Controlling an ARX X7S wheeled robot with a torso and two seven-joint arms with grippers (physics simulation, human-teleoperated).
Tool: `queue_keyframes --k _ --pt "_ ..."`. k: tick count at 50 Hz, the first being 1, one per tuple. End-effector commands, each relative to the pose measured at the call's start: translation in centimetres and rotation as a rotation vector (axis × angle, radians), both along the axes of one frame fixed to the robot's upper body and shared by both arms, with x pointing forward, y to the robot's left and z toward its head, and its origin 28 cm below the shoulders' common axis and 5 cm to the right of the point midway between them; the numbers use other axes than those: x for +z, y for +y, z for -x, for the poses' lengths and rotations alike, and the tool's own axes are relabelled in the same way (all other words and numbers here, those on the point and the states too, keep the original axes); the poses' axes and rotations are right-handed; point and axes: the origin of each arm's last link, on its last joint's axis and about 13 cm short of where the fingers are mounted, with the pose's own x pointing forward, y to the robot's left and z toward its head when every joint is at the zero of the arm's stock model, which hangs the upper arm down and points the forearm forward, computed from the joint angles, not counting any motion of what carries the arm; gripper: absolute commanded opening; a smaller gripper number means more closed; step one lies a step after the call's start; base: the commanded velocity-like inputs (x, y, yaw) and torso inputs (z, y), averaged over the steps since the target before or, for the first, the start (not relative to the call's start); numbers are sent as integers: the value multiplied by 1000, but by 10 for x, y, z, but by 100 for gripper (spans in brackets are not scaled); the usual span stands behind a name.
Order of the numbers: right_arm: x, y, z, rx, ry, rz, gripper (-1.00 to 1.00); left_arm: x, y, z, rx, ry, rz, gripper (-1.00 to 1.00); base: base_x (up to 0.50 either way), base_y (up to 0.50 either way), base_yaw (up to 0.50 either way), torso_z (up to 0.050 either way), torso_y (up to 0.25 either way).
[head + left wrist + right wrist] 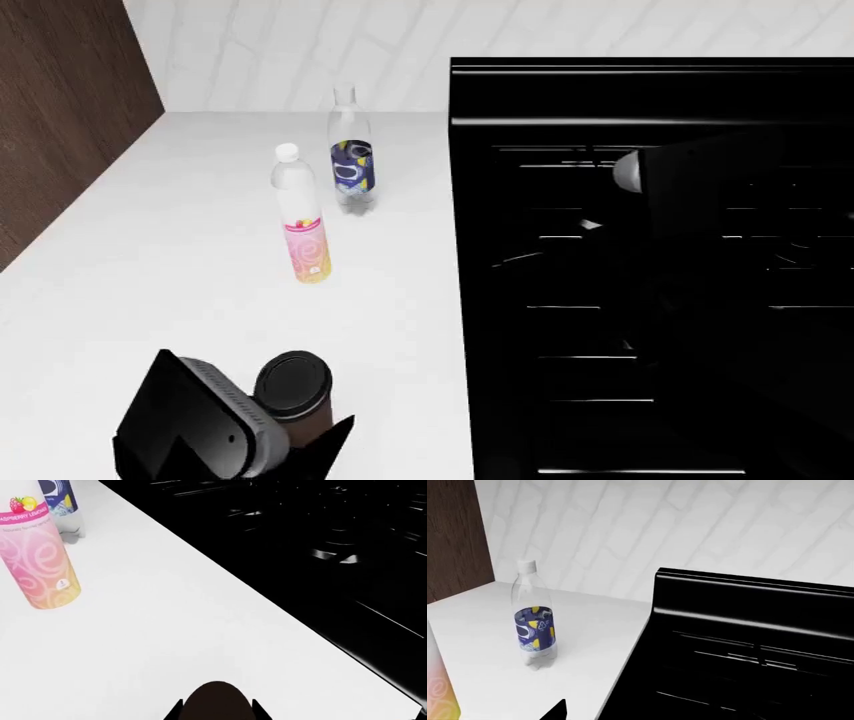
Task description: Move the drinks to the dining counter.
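One left gripper [287, 440] grips coffee cup [296, 392].

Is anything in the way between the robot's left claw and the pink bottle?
No, nothing visible. The left gripper is around the brown paper coffee cup with a black lid. Beyond it, only bare white worktop lies before the upright clear pink-labelled bottle. The clear blue-and-yellow-labelled bottle stands behind it, and the black stove is off to the side.

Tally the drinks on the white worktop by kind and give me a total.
Bottles: 2, the pink-labelled bottle and the blue-and-yellow-labelled bottle.
Coffee cups: 1, the brown cup with a black lid, at the left gripper.
Total: 3.
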Motion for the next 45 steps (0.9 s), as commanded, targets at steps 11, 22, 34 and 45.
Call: queue_keyframes --k 11,22,34,45 --pt "-4 2 -3 6 11 8 100 38 16 -12 408 -344 203 -100 0 0 0 0 0" --pt "-1 11 -17 55 33 37 100 51 18 -7 534 -441 175 -100 0 0 0 0 0" --pt "12 30 -52 133 52 89 100 55 17 -3 527 -461 187 -100 0 0 0 0 0" --pt "32 44 -69 222 68 81 100 60 18 4 538 -479 181 -100 0 0 0 0 0"
